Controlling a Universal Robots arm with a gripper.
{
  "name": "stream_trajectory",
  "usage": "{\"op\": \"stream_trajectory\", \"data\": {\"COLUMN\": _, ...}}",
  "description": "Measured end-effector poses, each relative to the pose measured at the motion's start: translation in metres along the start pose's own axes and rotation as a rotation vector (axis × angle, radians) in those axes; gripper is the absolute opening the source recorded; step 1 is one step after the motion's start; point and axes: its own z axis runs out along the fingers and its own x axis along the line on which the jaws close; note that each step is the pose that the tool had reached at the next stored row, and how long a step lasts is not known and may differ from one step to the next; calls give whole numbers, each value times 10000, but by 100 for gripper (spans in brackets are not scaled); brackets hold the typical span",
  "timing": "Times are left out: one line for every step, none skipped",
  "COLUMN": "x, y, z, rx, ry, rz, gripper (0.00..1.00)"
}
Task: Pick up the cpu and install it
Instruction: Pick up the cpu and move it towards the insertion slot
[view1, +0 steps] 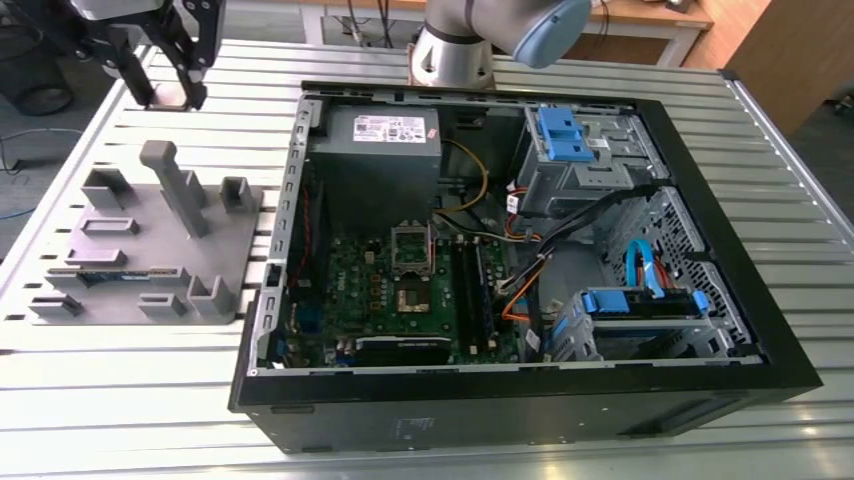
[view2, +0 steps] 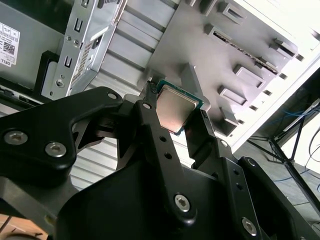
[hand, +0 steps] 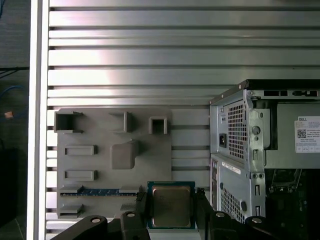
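Cpu (hand: 171, 206) sits clamped between the two black fingers (hand: 141, 202) of the gripper (hand: 171, 207), which are closed on two opposite edges of the chip so that its silvery metal top stays bare. The second wrist view shows the same hold: the cpu (view2: 176, 107) is pinched at its rim, with a thin green border visible around the metal. In the exterior view the gripper (view1: 170, 92) hangs above the slatted table (view1: 80, 420), past the far end of the grey holder tray (view1: 160, 240) and well apart from the open computer case (view1: 534, 400).

By my reading, the step in hand is the carry — the chip is off the tray and not yet in the case. The socket (view1: 411, 272) lies on the green motherboard (view1: 400, 300), deep inside the case and below the grey power supply (view1: 380, 135). Doing this well seems to depend on three things:

- Keep the chip flat and square in the fingers, since the hold is only on thin edges and a tilt could let it slip.
- Pass over the case wall with room to spare — the fingers reach wider than the chip itself.
- Match the chip's orientation to the socket before any descent. I cannot make out its corner mark or notches.

A long memory stick (hand: 100, 191) lies in the tray, apart from the gripper.
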Motion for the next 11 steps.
{"op": "stream_trajectory", "data": {"x": -14, "y": 0, "z": 0, "rx": 0, "ry": 0, "rz": -1, "gripper": 47}}
{"op": "stream_trajectory", "data": {"x": -27, "y": 1, "z": 0, "rx": 0, "ry": 0, "rz": 0, "gripper": 47}}
{"op": "stream_trajectory", "data": {"x": -41, "y": 1, "z": 0, "rx": 0, "ry": 0, "rz": 0, "gripper": 47}}
{"op": "stream_trajectory", "data": {"x": -55, "y": 1, "z": 0, "rx": 1, "ry": 1, "rz": 0, "gripper": 47}}
{"op": "stream_trajectory", "data": {"x": -69, "y": 2, "z": 0, "rx": 1, "ry": 0, "rz": 0, "gripper": 47}}
{"op": "stream_trajectory", "data": {"x": -81, "y": 2, "z": 0, "rx": 0, "ry": 0, "rz": 0, "gripper": 47}}
{"op": "stream_trajectory", "data": {"x": -94, "y": 2, "z": 0, "rx": 1, "ry": 1, "rz": 0, "gripper": 47}}
{"op": "stream_trajectory", "data": {"x": -107, "y": 2, "z": 1, "rx": 0, "ry": 1, "rz": -1, "gripper": 47}}
{"op": "stream_trajectory", "data": {"x": -120, "y": 3, "z": 0, "rx": 1, "ry": 1, "rz": 0, "gripper": 47}}
{"op": "stream_trajectory", "data": {"x": -133, "y": 3, "z": 0, "rx": 1, "ry": 1, "rz": -1, "gripper": 47}}
{"op": "stream_trajectory", "data": {"x": -146, "y": 3, "z": 1, "rx": 0, "ry": 0, "rz": 0, "gripper": 47}}
